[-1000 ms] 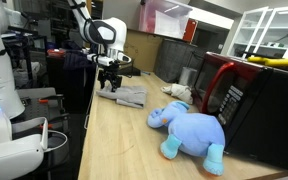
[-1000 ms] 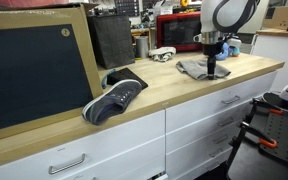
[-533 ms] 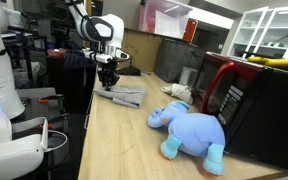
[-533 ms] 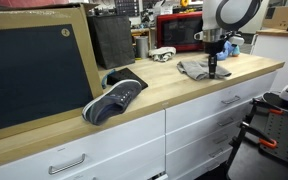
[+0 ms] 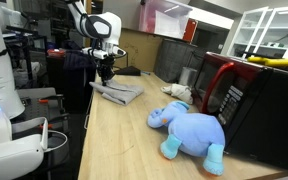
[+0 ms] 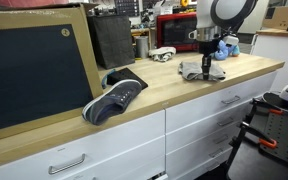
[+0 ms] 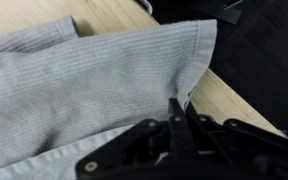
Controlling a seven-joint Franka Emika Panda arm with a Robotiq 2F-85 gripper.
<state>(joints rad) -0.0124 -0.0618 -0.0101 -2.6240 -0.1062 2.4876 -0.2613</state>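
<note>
We're in a cluttered workshop, and the action sits on a long light wooden countertop (image 5: 124, 140) that runs over a bank of white drawers (image 6: 199, 125). Up at one end of that counter the black gripper (image 5: 106, 72) comes straight down from the white arm, and its jaws are pinched tight on an edge of the grey ribbed cloth (image 5: 120, 93). The wrist view gives the close look: the cloth (image 7: 94, 90) fills most of the picture, and the gripper (image 7: 180, 118) has its dark fingertips closed together right on a folded corner of the fabric, bare wood showing above and to the side. In both exterior views that pinched edge rises towards the fingers while the rest of the cloth (image 6: 196, 70) lies crumpled on the wood.

Farther along the counter, well apart from the cloth, a blue plush elephant (image 5: 190, 131) lies in front of a red and black microwave (image 5: 234, 95). At the opposite end a dark grey sneaker (image 6: 114, 100) rests just beside a large cardboard box with a black panel on one side.
</note>
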